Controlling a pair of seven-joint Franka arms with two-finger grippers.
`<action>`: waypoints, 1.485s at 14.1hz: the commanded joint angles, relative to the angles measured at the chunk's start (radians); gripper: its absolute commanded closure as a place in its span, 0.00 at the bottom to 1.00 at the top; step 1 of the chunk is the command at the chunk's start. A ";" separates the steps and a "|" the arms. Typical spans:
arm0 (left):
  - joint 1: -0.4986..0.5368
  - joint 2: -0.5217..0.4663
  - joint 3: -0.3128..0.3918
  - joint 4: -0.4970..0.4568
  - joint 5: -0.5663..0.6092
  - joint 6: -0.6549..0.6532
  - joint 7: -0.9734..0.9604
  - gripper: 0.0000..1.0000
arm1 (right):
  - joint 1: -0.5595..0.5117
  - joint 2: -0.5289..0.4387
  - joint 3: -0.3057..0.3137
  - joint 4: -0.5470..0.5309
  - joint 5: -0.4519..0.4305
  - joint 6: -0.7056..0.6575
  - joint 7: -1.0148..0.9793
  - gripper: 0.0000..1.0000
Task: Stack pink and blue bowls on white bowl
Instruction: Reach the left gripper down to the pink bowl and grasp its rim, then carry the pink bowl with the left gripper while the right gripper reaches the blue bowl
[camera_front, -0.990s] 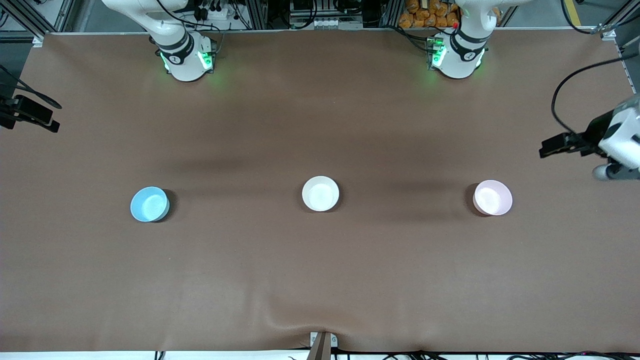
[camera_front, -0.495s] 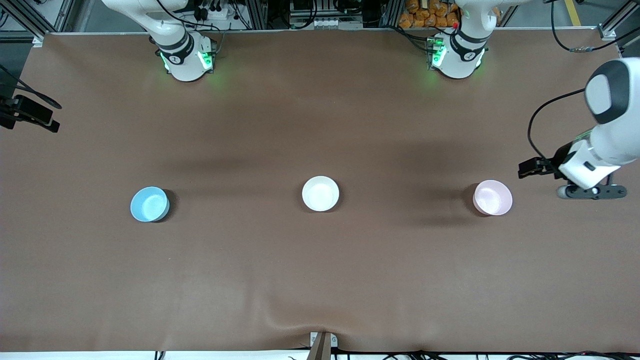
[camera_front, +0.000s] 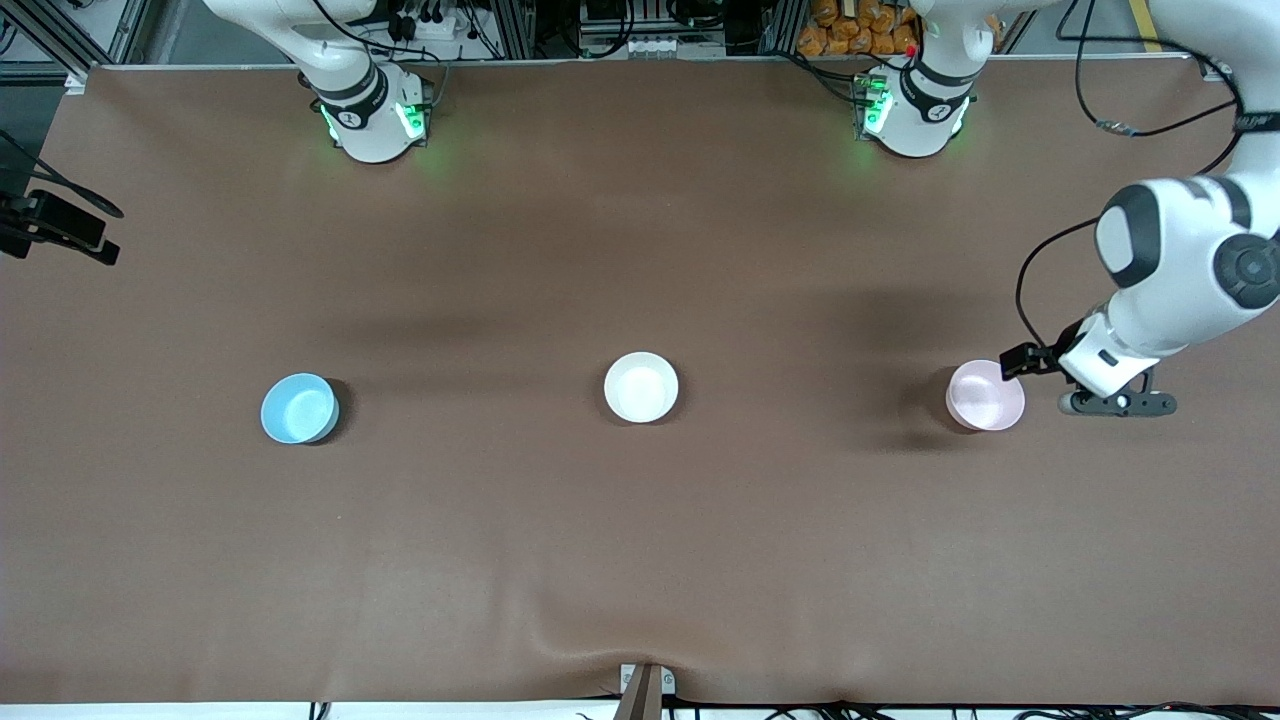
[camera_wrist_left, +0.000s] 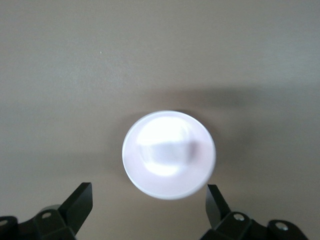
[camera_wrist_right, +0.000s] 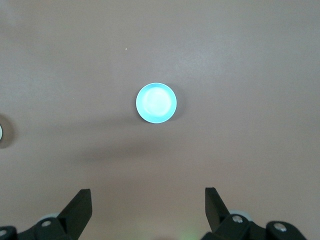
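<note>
The left pincer (camera_wrist_left: 150, 210) has slid in from the right edge of the front view over the last second and now hangs just beside the pink bowl (camera_front: 985, 395), toward the left arm's end of the desk (camera_front: 640, 540). Its fingers (camera_wrist_left: 80, 202) are spread wide in the left wrist view, with the pink bowl showing between them and nothing gripped. None of the three bowls has budged: blue bowl (camera_front: 298, 408) at middle left of the front view, white bowl (camera_front: 641, 387) dead centre, pink at middle right, all in one row and well apart.

The right pincer (camera_wrist_right: 147, 212) is visible at the far left edge of the front view; that arm waits. Its own camera shows it high over the blue bowl, fingers apart and empty. In the front view the left pincer's fingers are plainly visible beside the pink bowl's rim.

The desk is covered in plain brown cloth, with a small wrinkle at bottom centre. Both bases glow green along the top edge, with cables and aluminium framing above them.
</note>
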 joint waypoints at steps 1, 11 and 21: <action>0.030 0.084 -0.005 0.002 0.023 0.105 0.048 0.00 | -0.009 0.009 0.007 0.020 -0.009 -0.014 -0.001 0.00; 0.072 0.171 -0.008 0.002 0.023 0.173 0.122 0.44 | -0.008 0.027 0.007 0.017 -0.020 -0.008 -0.004 0.00; 0.078 0.154 -0.068 0.048 0.006 0.139 0.047 1.00 | -0.009 0.220 0.008 0.017 0.074 0.195 -0.003 0.00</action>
